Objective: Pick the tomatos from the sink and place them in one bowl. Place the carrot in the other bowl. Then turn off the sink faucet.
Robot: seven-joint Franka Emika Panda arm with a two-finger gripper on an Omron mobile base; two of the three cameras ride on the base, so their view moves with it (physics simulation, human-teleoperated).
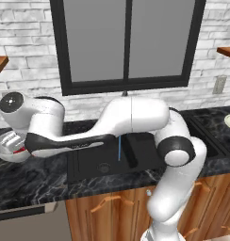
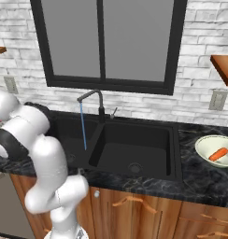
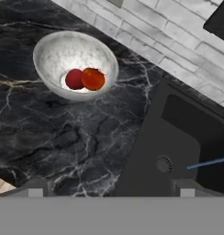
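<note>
Ahead of end effector (image 3: 111,193), fingers apart, holding nothing: mottled bowl (image 3: 49,57) on counter, both tomatoes (image 3: 85,79) inside.

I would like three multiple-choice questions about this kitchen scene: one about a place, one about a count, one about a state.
1. Where is the carrot?
A. in the sink
B. in the pale bowl
C. on the counter

2. How many tomatoes lie in the mottled bowl?
A. none
B. one
C. two

3. What is the state of the faucet?
A. water is running
B. it is off
C. it is broken off

Answers:
1 B, the orange stick rests inside the pale bowl.
2 C, two red balls touch each other there.
3 A, a thin blue stream falls into the sink.
</note>
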